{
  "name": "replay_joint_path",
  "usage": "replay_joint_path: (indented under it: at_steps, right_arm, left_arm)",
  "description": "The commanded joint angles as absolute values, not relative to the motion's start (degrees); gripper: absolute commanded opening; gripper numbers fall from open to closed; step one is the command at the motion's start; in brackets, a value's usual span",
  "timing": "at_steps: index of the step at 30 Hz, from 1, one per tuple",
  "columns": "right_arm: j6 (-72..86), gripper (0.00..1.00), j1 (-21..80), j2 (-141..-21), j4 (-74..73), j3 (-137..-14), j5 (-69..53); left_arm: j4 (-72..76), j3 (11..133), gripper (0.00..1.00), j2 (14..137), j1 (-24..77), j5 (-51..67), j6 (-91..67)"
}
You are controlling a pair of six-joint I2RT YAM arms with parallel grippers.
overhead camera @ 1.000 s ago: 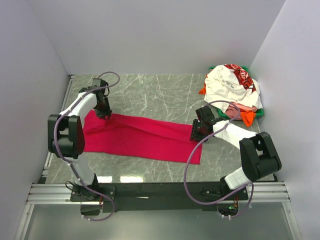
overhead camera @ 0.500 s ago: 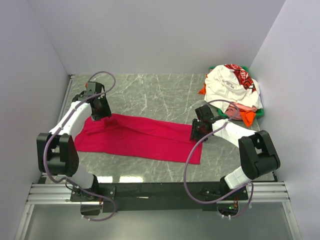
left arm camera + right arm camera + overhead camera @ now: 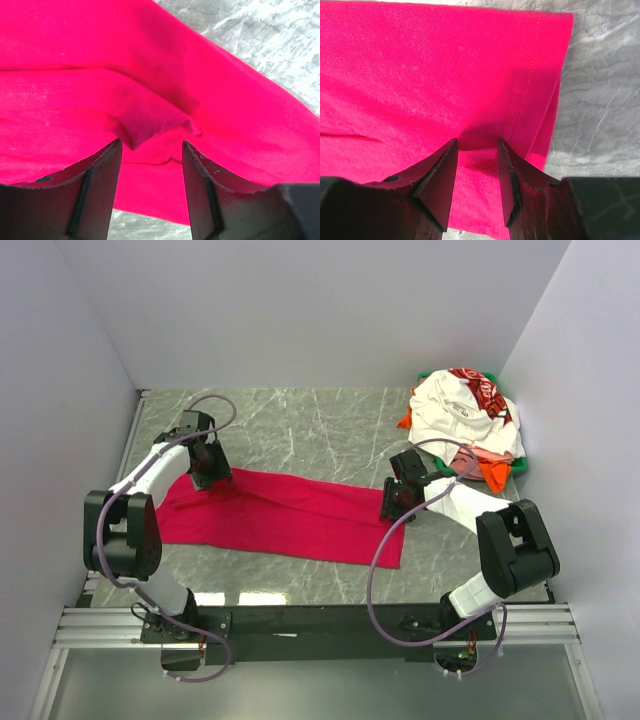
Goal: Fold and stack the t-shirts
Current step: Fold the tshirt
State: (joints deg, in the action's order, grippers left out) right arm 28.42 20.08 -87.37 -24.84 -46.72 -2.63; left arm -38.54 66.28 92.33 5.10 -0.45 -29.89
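Overhead, two wrist close-ups: red t-shirt (image 3: 290,515)

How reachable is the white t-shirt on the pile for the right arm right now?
Probably yes: the white t-shirt tops the pile beyond the right arm, nothing between. Its fingers rest on a corner of the red t-shirt, so it would have to lift off first.

Left hand (image 3: 150,150) let go of crimson t-shirt (image 3: 290,515). Jaws, closed on far-left corner a second ago, now apart, small ridge of cloth loose between fingers (image 3: 100,185). Hand lifted back toward left wall, then came down over same corner. Left arm (image 3: 150,470) elbow swung outward, then partly back. Corner now lower on table (image 3: 330,430).
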Motion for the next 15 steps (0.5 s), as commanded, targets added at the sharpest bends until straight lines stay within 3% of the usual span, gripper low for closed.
replay_joint_path:
  at_steps: [1, 15]
  right_arm:
    - [27.42, 0.45, 20.21, -87.45, -26.10, -47.73, -1.85]
    - [27.16, 0.45, 20.13, -88.16, -26.19, -47.81, -2.11]
  left_arm:
    - [-36.74, 68.99, 0.56, 93.34, 5.36, 0.18, -31.11]
    - [-34.98, 68.73, 0.49, 93.95, 5.36, -2.98, -31.82]
